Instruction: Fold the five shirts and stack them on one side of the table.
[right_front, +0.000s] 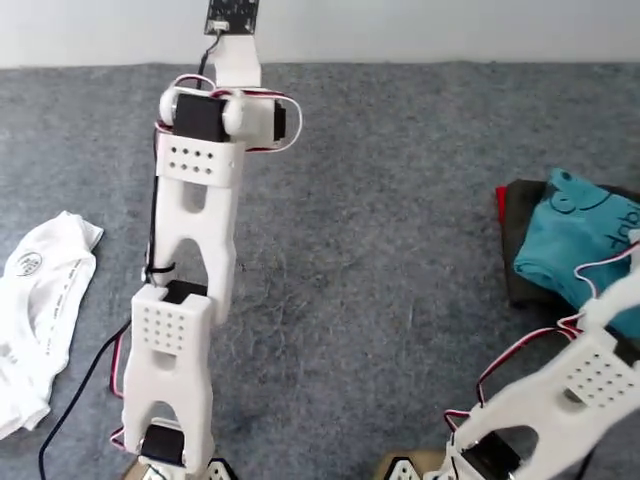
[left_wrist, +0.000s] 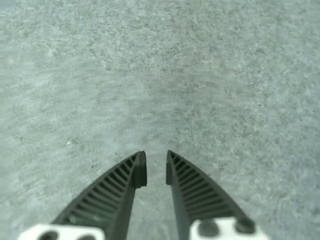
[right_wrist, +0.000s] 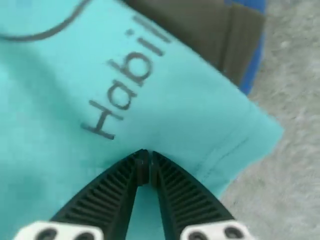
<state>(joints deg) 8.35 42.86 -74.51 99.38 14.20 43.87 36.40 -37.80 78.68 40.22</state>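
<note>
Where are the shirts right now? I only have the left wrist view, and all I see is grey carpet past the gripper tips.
Observer: A white shirt lies loose and unfolded at the left edge of the table.
Operator: And the others?
Observer: A stack sits at the right edge, with a teal shirt on top of a dark shirt.
Operator: What about the right arm?
Observer: The right gripper is shut with its tips against the teal shirt. I cannot tell whether it pinches any fabric.
</note>
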